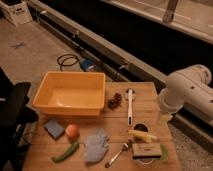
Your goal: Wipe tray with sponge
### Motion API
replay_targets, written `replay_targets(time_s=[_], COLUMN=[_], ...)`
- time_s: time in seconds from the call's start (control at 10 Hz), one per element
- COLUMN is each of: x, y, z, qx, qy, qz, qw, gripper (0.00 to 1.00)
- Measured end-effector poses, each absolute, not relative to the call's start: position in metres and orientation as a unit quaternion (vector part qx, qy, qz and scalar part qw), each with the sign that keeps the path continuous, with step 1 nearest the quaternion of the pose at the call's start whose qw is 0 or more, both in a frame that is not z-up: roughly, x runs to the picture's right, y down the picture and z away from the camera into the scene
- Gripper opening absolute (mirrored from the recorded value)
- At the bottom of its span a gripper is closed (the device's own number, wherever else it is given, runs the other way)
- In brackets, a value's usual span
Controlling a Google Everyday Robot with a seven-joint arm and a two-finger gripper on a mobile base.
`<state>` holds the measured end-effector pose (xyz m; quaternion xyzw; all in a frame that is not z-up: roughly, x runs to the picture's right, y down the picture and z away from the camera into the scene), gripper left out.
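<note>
No wiping had begun: the sponge point(54, 128) lay untouched on the desk point(150, 98) just before the tray point(67, 108), while the arm point(187, 92) hung at the right, its gripper out of view, fingers spread wide.

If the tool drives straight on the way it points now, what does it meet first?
Cannot tell: the tool is hidden behind the arm, at the right edge of the table.
</note>
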<state>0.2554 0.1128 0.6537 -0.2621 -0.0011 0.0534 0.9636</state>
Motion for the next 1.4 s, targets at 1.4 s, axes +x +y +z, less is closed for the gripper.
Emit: replay_targets(time_s=[1.4], x=[0.2515], y=[0.1096], z=[0.6511], qx=[-0.252], qy=[-0.011], qz=[0.047], qw=[0.967], gripper=[0.68])
